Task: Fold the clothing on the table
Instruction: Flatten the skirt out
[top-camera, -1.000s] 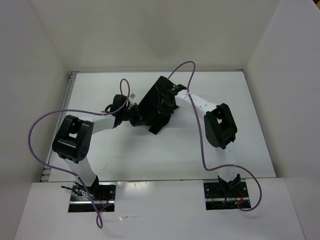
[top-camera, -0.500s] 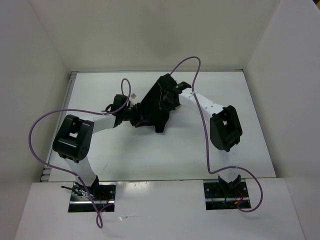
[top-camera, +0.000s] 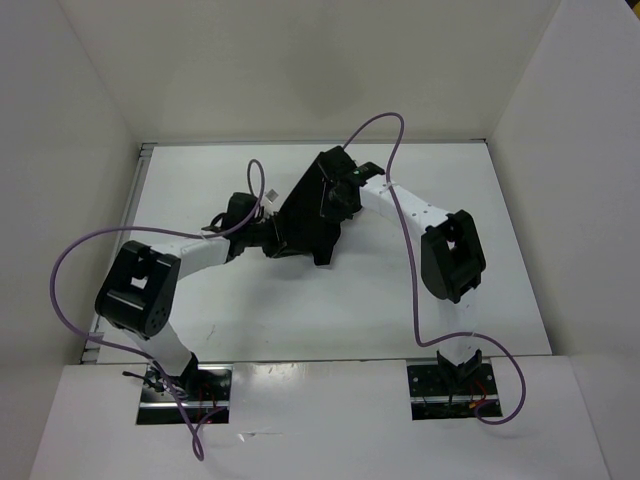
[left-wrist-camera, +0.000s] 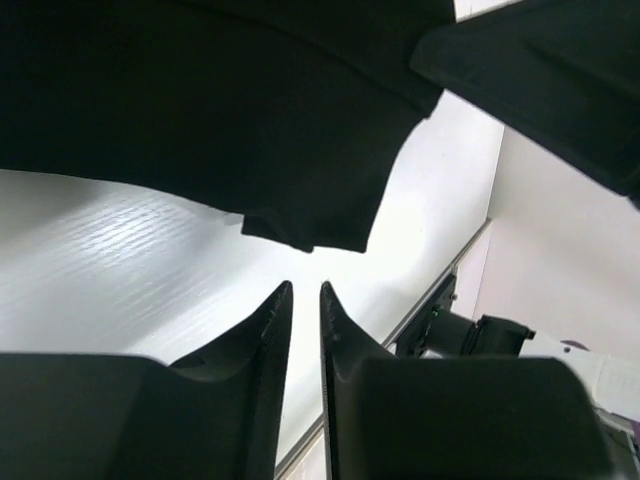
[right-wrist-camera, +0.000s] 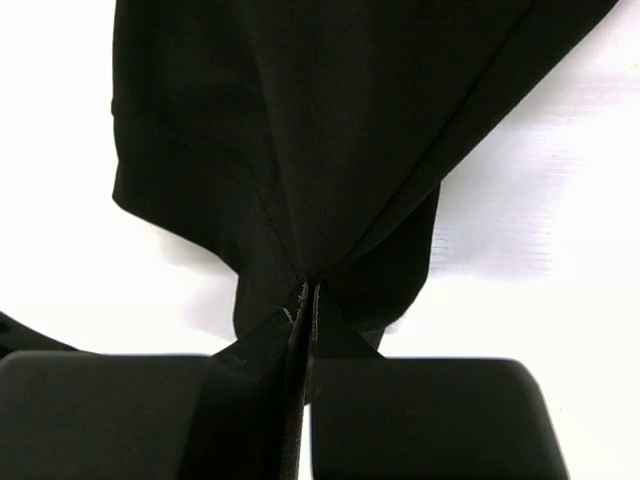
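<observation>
1. Surroundings, left to right: white side wall (top-camera: 70, 150). Then purple cable (top-camera: 75, 250) looping wide off the left arm (top-camera: 140, 300). At the near edge, left base plate (top-camera: 185, 392) and right base plate (top-camera: 450, 392). Further right, second purple cable (top-camera: 412, 290) arching over the right arm (top-camera: 452, 255), then white right wall (top-camera: 570, 200).
2. In the way: seen from overhead, left wrist and dark fabric merging black on black, fingertips not separable there. Right wrist head sitting over the garment's upper right edge.
3. Black clothing (top-camera: 305, 215) bunched at the middle of the far half of the white table (top-camera: 300, 310), between the two wrists.
4. On the left wrist view, left gripper (left-wrist-camera: 300, 300) with jaws parted by a narrow slit and nothing between them. Low over the table. A drooping hem corner of the garment just ahead of the tips, apart from them.
5. On the right wrist view, right gripper (right-wrist-camera: 305, 295) pinched tight on a fold of the clothing. Fabric fanning away from the tips, raised off the table there with shadow beneath.
6. Against a second ago: left elbow shifted nearer and leftward, its cable loop lower. Garment's trailing lower corner drawn in, outline more compact. Right elbow moved rightward, cable arch higher.
</observation>
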